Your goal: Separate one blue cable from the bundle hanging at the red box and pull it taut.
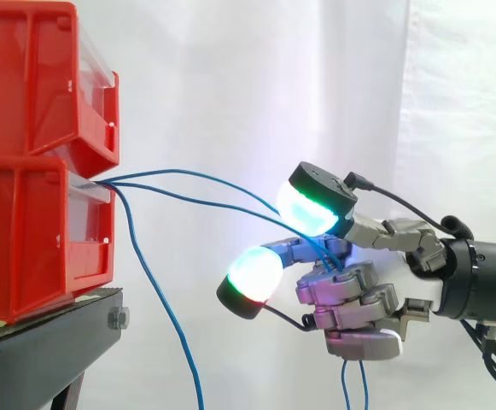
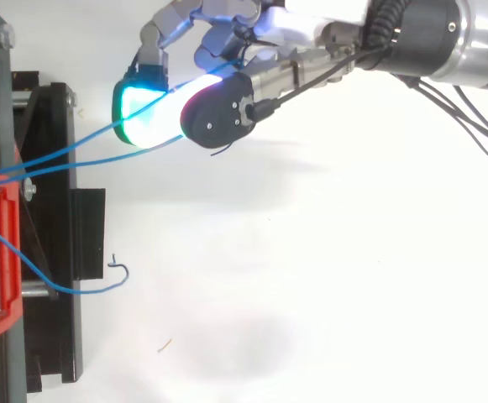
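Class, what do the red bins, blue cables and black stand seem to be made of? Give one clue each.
Bins: glossy moulded plastic, judging by sheen and ribs. Cables: probably wire in smooth blue plastic sheath; they curve freely. Stand: matte black, likely metal; a bolt shows.

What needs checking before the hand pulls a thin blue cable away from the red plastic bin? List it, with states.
1. Grip: the hand is curled round two thin blue cables: ok.
2. Single cable separated: two run into the hand, not one: not ok.
3. The third blue cable is left out, hanging free from the red plastic bin: ok.
4. Tautness: the held cables bow between bin and hand: not ok.
5. Cable ends fixed inside the bin: cannot tell.
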Controlling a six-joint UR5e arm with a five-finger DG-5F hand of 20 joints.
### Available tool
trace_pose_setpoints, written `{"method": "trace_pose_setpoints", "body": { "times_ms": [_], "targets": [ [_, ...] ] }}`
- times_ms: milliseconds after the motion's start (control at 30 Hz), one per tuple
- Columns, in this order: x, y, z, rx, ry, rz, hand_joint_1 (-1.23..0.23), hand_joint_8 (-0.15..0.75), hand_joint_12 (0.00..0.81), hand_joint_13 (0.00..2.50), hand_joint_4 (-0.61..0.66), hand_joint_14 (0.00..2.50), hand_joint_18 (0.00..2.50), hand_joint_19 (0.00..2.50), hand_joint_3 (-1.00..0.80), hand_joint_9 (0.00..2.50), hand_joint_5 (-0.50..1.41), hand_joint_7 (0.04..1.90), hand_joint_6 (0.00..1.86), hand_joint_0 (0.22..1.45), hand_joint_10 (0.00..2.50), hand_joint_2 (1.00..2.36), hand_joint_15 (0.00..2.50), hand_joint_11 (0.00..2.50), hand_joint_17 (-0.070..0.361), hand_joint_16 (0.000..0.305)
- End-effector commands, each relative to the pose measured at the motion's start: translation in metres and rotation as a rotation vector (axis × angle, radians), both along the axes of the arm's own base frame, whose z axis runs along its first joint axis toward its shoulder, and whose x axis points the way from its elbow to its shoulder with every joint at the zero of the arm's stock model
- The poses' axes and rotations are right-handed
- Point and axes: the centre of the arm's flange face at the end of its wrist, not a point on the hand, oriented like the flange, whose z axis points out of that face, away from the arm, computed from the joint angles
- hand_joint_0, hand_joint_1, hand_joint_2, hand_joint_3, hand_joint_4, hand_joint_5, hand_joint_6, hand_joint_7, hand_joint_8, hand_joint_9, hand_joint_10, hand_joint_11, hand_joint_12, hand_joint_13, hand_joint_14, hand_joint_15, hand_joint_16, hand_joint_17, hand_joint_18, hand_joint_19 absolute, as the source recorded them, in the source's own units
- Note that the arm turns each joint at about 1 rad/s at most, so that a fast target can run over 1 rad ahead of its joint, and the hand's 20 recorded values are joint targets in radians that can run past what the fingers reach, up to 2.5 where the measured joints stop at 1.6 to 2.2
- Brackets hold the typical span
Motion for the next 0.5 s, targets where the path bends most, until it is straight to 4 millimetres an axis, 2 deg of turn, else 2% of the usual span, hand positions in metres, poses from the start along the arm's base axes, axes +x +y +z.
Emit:
{"method": "trace_pose_setpoints", "body": {
  "times_ms": [0,133,467],
  "targets": [
    [-0.001,0.001,0.012,-0.002,-0.012,0.004,-0.59,0.425,0.554,1.61,0.18,2.5,1.89,1.2,-0.38,0.97,-0.17,0.91,0.78,0.63,2.5,1.01,1.39,2.43,0.143,0.064],
    [-0.005,0.002,0.026,-0.015,-0.004,0.009,-0.68,0.414,0.531,1.57,0.18,2.5,1.85,1.23,-0.32,0.94,-0.18,0.89,0.82,0.63,2.5,1.01,1.38,2.47,0.142,0.063],
    [-0.021,0.009,0.049,-0.082,0.095,0.019,-0.73,0.409,0.51,1.52,0.17,2.5,1.81,1.25,-0.31,0.92,-0.19,0.86,0.85,0.64,2.5,1.01,1.38,2.5,0.139,0.062]
  ]
}}
